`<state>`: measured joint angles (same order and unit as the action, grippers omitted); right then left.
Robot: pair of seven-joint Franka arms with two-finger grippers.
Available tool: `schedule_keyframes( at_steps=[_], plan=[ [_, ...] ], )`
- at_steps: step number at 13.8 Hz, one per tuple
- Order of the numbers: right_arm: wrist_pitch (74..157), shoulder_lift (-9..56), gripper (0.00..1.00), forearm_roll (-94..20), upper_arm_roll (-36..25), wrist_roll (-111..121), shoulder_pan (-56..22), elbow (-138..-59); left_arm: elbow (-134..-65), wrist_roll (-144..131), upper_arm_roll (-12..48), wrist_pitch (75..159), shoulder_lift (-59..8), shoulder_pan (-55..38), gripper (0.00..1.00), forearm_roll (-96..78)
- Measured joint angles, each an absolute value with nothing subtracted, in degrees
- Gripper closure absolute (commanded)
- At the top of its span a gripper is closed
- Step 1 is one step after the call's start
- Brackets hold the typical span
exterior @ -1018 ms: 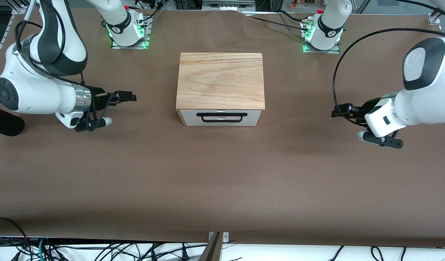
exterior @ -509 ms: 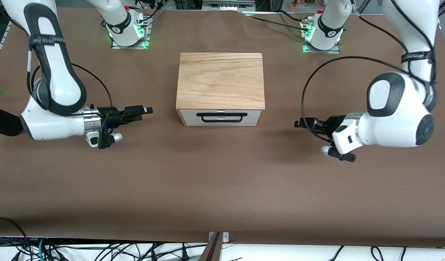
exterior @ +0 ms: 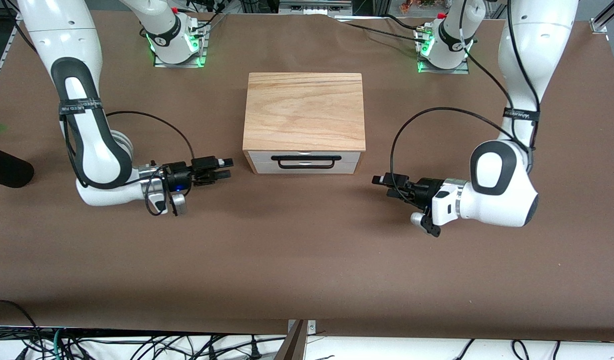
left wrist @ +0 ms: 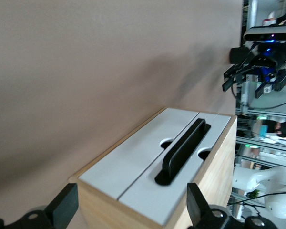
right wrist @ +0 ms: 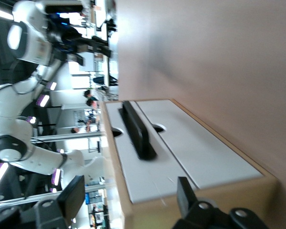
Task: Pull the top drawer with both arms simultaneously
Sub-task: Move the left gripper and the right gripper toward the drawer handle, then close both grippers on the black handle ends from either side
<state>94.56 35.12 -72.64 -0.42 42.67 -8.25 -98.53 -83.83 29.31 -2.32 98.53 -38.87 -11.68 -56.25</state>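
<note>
Brown paper covers the whole bench, and the stretch nearest the front camera is bare. Farther in you hit the two claws, both well above the paper and aimed at each other with the box between them. The left claw, coming from the left arm, has its fingers spread wide. The right claw, on the right arm, is also clearly parted; both wrist views show a gap between the fingers. Neither is touching anything yet.

Between them and a bit farther from the camera sits the wooden box, in the middle of the bench. The top drawer looks fully shut, its white front facing the front camera. Its long axis runs from one arm's end of the bench to the other, and the handle, a thin black wire bar, runs the same way.

My guess on handling: a light-wood box with a shallow drawer, so light and stiff, nothing fragile. The bar is skinny and probably a bit slick, so each claw wants to pinch it near its own end. The box itself looks light enough to slide if the pull is uneven.
</note>
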Motion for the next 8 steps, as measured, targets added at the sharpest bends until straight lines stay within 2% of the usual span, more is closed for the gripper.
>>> schedule_keyframes(
  at_steps=[1,2,8],
  plan=[
    [95.7,35.2,0.39,-75.1,-0.4,43.0,-9.6,-98.5,-83.9,31.1,-2.3,98.6,-39.9,-11.9,0.00,-58.2],
    [97.2,35.1,0.47,-76.2,-0.3,43.4,-11.1,-98.5,-84.1,33.0,-2.3,98.7,-40.8,-12.2,0.00,-60.6],
    [105.1,36.2,0.49,-80.1,-0.2,49.6,-17.5,-99.8,-92.5,42.7,-2.2,100.5,-42.6,-14.5,0.00,-74.8]
  ],
)
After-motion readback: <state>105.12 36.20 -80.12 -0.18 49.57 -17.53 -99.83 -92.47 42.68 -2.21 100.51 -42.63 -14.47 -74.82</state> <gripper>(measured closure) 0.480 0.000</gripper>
